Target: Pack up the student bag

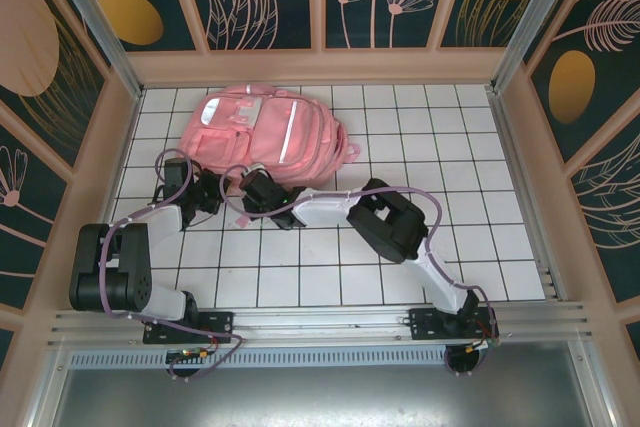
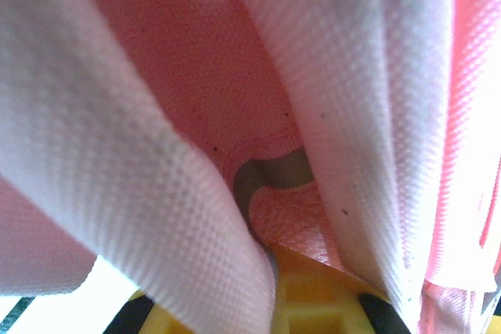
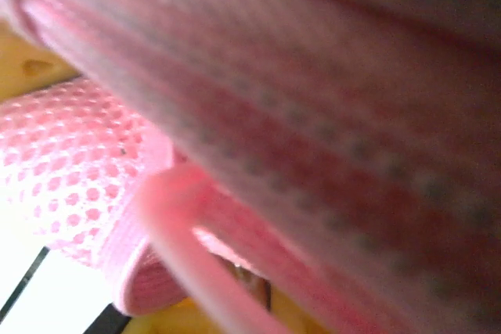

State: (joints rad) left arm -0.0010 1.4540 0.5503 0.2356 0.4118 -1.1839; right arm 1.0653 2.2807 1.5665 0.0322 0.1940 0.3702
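My left claw (image 1: 207,190) and right claw (image 1: 253,187) at near edge of large pink fabric backpack (image 1: 262,127) on white gridded table (image 1: 420,137); cannot tell either's opening.

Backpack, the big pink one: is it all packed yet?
Hard to say anything's done. The student bag lies on the table, and its inside is hidden. Right now the left gripper and right gripper are both at its near edge, pink fabric right up against their cameras. Left to do, probably: opening, filling, closing.
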